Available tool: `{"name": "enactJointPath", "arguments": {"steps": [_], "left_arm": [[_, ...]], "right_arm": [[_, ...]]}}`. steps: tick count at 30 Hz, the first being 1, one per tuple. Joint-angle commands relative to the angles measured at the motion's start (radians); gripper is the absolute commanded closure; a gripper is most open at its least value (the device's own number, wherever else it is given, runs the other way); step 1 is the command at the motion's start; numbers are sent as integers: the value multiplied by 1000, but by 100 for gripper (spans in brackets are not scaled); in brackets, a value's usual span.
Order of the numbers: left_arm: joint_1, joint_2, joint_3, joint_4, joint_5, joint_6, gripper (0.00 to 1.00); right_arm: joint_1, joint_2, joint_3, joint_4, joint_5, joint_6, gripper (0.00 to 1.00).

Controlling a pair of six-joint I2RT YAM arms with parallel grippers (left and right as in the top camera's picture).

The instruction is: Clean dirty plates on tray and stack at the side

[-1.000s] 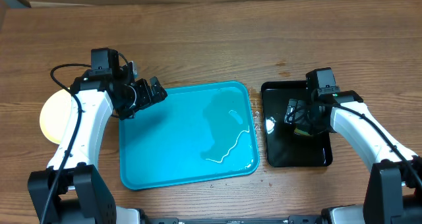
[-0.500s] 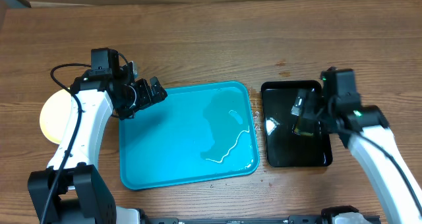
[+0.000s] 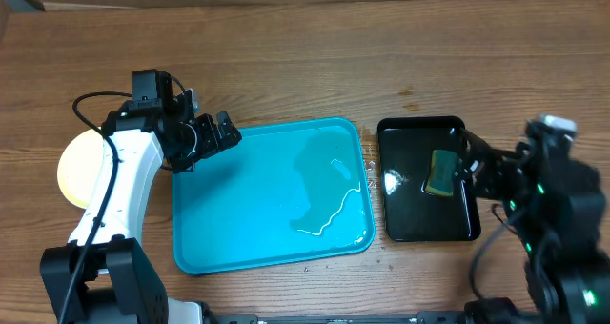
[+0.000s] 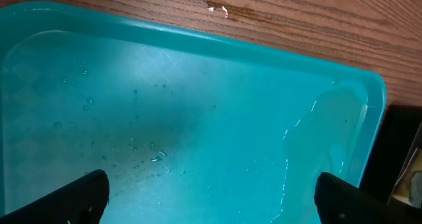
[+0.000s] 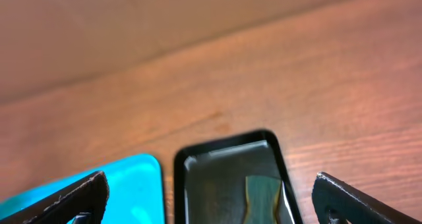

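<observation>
1. The left arm (image 3: pixel 129 186) comes up from the near left edge of the table (image 3: pixel 286 57) and bends inward at the wrist. This puts the left gripper (image 3: pixel 205 141) over the far left corner of the tray (image 3: pixel 276 238).
2. Its fingers (image 4: pixel 86 197) stand wide apart with nothing between them. The wrist view shows the wet, droplet-speckled tray floor below.
3. The tray lies mid-table, with a thin puddle of water (image 3: pixel 329 205) toward its right side.
4. The plates (image 3: pixel 74 167) sit on the table to the left of the tray, apart from it and partly hidden under the left arm. A pale yellow top face shows. How many are stacked there cannot be told.
5. The right arm (image 3: pixel 562 219) stands high toward the overhead camera at the near right and looks blurred. The right gripper (image 3: pixel 474 167) points inward over the right edge of the black tray (image 3: pixel 419 224).
6. Its fingers (image 5: pixel 72 194) are spread wide and hold nothing. The right wrist view looks down from a height on the black tray, where a sponge (image 3: pixel 442 172) lies in the right half.
</observation>
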Motion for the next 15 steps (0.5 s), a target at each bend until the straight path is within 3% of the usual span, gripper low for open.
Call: {"name": "enactJointPath", "arguments": {"steps": [1,10,15], "left_arm": [[-2,-13,17,1,-7,15,0],[-2,-13,17,1,-7,15,0],[-2,-13,17,1,-7,15,0]], "right_arm": [[1,-100,-4,0,0,-1,0],[1,-327,-35,63,69,-5,0],[1,-459,-166,297,71,-4,0]]}}
